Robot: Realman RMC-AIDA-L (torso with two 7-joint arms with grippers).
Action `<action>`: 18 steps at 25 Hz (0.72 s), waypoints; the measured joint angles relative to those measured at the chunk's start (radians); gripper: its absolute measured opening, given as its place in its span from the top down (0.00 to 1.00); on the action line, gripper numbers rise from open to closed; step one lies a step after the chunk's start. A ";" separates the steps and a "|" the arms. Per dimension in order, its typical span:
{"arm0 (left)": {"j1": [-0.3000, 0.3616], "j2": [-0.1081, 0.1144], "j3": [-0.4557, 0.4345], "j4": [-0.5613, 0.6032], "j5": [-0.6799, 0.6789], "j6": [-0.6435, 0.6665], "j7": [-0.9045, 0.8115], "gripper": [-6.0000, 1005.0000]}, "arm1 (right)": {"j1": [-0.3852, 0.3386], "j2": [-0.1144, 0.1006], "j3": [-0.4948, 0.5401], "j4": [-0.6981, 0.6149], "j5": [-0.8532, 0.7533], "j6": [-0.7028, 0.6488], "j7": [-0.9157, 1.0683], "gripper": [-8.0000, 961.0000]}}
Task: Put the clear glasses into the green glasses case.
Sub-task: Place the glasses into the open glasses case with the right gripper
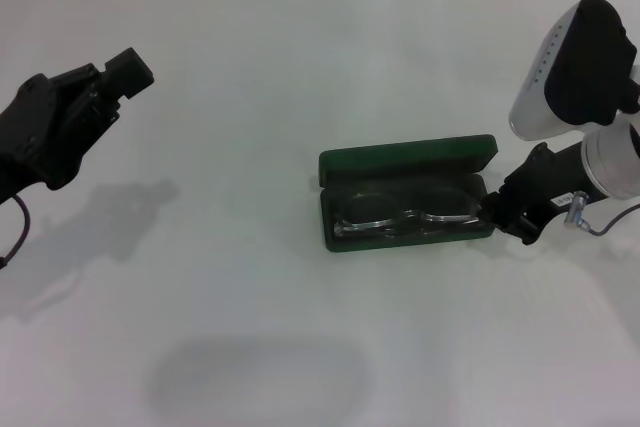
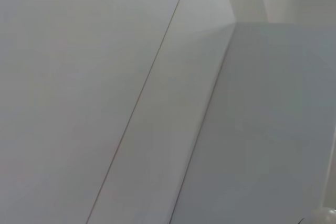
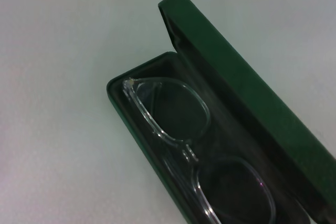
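Since the glasses already lie inside: task looks nearly done, judged from how things sit now
Clear glasses (image 1: 405,215): folded, lying flat in the tray of the green glasses case (image 1: 408,164); right wrist view shows lenses and bridge (image 3: 178,129) down within the walls, nothing poking over the rim
Case: open, lid (image 3: 247,98) tilted up along the far side, on the white table (image 1: 250,97) right of centre
Left to do: prob. only closing the lid, if that counts; task wording asks just for glasses in
Right gripper (image 1: 497,209): at the case's right end, touching or just beside it; can't tell if fingers are apart or together
Left gripper (image 1: 125,72): far left, raised, well apart from case, idle; finger state can't tell; its wrist cam sees only wall and table
Obstacles: none seen nr the case; only the right gripper itself sits close to the lid's swing
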 joint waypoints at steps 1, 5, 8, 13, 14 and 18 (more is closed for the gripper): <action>0.000 0.000 0.000 0.000 0.000 0.000 0.000 0.97 | 0.000 0.000 0.000 0.001 0.000 0.002 -0.002 0.89; 0.000 0.000 -0.001 0.000 0.000 0.000 0.002 0.96 | 0.002 0.000 -0.001 0.002 0.001 0.008 -0.005 0.89; 0.000 0.000 -0.001 0.000 0.000 0.000 0.002 0.96 | 0.002 0.000 -0.001 0.002 0.001 0.011 -0.006 0.89; 0.000 0.000 -0.001 0.000 0.000 0.000 0.002 0.96 | 0.002 0.000 -0.011 0.001 0.001 0.025 -0.006 0.89; 0.000 0.000 -0.001 0.000 0.000 0.000 0.002 0.96 | 0.002 0.001 -0.012 0.000 0.001 0.026 -0.006 0.89; 0.001 0.000 -0.001 0.000 0.000 0.000 0.000 0.96 | -0.007 0.003 -0.012 -0.019 0.009 0.022 -0.006 0.89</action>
